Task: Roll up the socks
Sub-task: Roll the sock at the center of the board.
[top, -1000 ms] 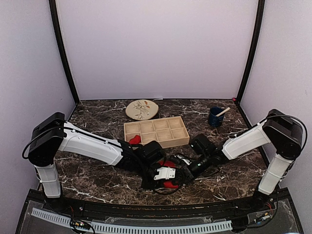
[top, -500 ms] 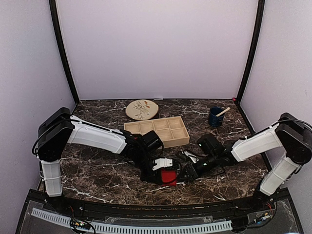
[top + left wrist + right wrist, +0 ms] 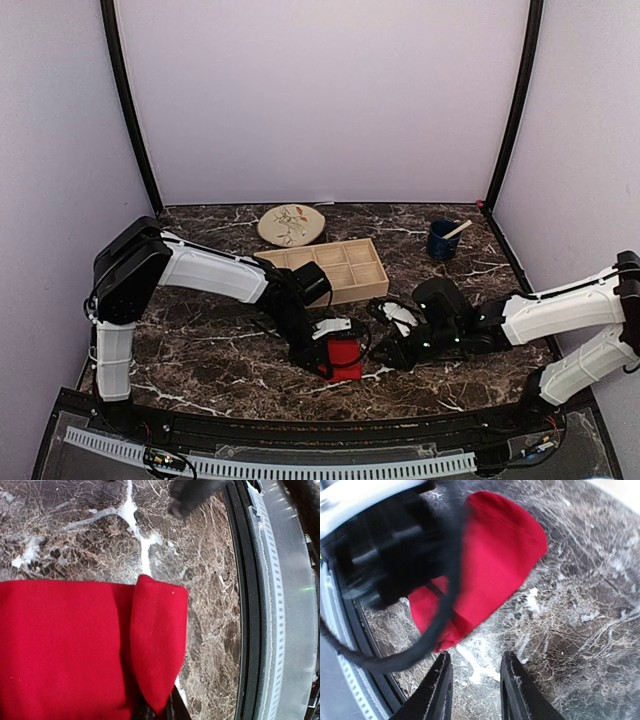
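Where the left pincer (image 3: pixel 335 352) reaches the near middle of the bench (image 3: pixel 200 350), it is clamped tight on the socks (image 3: pixel 347 360), a red folded lump whose two pieces cannot be told apart. Its fingers (image 3: pixel 176 711) barely show beneath fabric cut off by the frame. The right pincer (image 3: pixel 476 660) gapes just beside, holding nothing. A blurred black cable (image 3: pixel 420 645) hides part of the red.

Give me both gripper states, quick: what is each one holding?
Left gripper: closed, pinching a fold of the red sock.
Right gripper: open, holding nothing, bare marble between its fingers.
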Controlling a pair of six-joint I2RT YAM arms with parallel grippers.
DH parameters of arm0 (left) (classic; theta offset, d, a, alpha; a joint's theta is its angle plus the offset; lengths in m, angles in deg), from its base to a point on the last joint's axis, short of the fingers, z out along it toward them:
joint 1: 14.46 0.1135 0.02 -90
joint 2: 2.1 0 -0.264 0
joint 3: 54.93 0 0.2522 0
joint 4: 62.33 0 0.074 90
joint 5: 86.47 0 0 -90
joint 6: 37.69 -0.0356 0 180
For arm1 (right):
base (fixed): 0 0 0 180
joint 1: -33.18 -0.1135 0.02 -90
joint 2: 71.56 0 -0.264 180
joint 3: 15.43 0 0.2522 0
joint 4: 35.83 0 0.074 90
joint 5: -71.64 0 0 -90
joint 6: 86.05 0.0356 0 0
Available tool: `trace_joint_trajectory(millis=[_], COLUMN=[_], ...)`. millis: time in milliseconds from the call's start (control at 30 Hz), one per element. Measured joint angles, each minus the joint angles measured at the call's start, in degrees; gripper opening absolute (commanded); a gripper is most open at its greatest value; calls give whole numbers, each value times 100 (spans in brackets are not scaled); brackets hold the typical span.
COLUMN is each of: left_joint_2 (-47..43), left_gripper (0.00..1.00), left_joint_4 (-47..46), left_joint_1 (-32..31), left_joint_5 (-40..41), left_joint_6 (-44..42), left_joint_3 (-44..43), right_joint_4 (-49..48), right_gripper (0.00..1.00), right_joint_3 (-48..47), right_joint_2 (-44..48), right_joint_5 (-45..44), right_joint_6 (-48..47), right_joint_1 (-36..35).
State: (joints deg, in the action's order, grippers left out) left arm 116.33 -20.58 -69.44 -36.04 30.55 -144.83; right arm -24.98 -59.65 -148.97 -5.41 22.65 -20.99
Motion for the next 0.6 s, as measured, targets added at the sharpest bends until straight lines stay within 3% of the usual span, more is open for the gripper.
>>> trace_joint_trajectory(millis=[333,600], left_joint_2=[232,374], left_gripper=[0,0], left_joint_4=[332,568], left_joint_1=[201,308], left_joint_5=[-614,-841], left_joint_6=[52,57], left_joint_3=[-140,-271], right_joint_4=[13,81], right_gripper=[38,41], right_joint_3=[81,-197], right_joint_2=[321,-190], right_joint_5=[-1416,-1816], right_joint_6=[-640,-1121], right_joint_1=[-1056,-1563])
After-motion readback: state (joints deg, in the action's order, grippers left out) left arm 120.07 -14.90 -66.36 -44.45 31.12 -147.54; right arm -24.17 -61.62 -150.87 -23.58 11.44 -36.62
